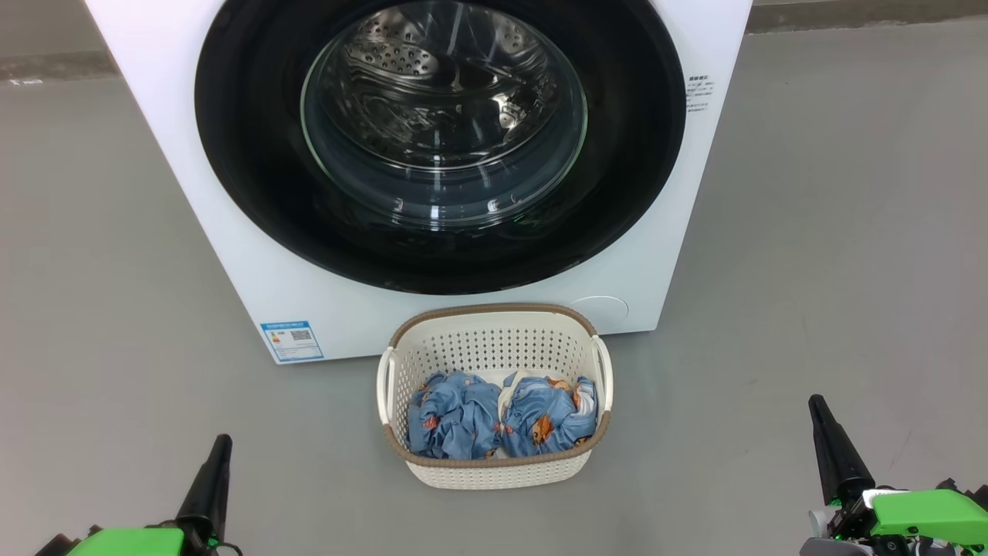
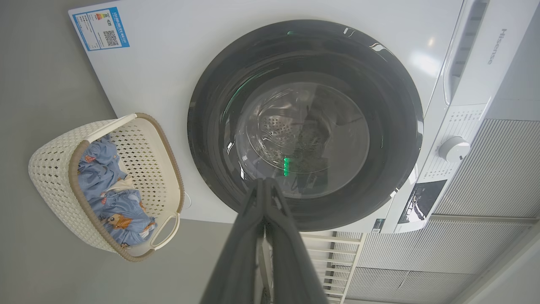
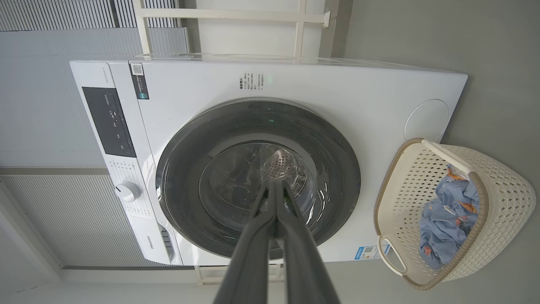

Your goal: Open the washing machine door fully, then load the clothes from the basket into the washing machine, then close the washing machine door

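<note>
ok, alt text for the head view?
White front-loading washing machine, its round glossy black door shut; before it, a cream perforated plastic basket holds light blue printed clothes. Left gripper and right gripper sit low, jaws shut.

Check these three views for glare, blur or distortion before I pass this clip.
Head view: sharp, evenly lit, with streaky reflections on the washing machine door glass. Left wrist view: wide-angle bowing of the washing machine outline, a green glint on the door glass. Right wrist view: the same bowing, the basket stretched near the edge, no motion blur.
</note>
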{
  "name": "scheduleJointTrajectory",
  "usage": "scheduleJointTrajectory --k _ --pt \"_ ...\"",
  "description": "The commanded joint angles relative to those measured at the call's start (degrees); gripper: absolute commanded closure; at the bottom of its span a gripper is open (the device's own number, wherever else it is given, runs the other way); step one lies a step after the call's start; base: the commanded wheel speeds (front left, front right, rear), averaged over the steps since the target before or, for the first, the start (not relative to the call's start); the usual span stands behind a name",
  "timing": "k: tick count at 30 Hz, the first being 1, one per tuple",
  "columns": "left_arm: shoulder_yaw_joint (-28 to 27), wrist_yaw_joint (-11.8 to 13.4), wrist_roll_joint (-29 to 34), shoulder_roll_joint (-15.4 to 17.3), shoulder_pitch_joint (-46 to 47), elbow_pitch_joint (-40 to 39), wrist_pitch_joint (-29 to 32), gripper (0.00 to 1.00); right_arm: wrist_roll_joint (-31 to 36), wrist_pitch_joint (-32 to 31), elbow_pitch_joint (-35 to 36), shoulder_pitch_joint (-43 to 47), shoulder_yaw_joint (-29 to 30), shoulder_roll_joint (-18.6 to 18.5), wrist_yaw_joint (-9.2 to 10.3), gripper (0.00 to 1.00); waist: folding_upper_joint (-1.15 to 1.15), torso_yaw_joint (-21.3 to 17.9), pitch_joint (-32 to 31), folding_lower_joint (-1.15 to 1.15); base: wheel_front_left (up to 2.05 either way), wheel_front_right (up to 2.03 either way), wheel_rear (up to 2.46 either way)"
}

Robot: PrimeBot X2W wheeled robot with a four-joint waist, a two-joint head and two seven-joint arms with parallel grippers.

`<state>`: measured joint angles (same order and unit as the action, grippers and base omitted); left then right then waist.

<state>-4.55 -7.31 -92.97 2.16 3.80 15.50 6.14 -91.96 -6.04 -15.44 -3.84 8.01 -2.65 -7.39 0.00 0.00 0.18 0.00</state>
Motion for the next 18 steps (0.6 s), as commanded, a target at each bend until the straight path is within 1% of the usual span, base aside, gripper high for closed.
scheduleJointTrajectory --k 1,18 --pt "-2.0 -0.2 0.9 0.7 2.4 -1.5 0.4 1.00 -0.2 -0.4 1.4 -2.3 -1.5 -0.2 -0.10 1.00 0.00 0.0 0.0 0.00 0.00 0.00 0.00" --pt "-2.0 -0.2 0.9 0.7 2.4 -1.5 0.4 1.00 -0.2 -0.4 1.4 -2.3 -1.5 -0.2 -0.10 1.00 0.00 0.0 0.0 0.00 0.00 0.00 0.00"
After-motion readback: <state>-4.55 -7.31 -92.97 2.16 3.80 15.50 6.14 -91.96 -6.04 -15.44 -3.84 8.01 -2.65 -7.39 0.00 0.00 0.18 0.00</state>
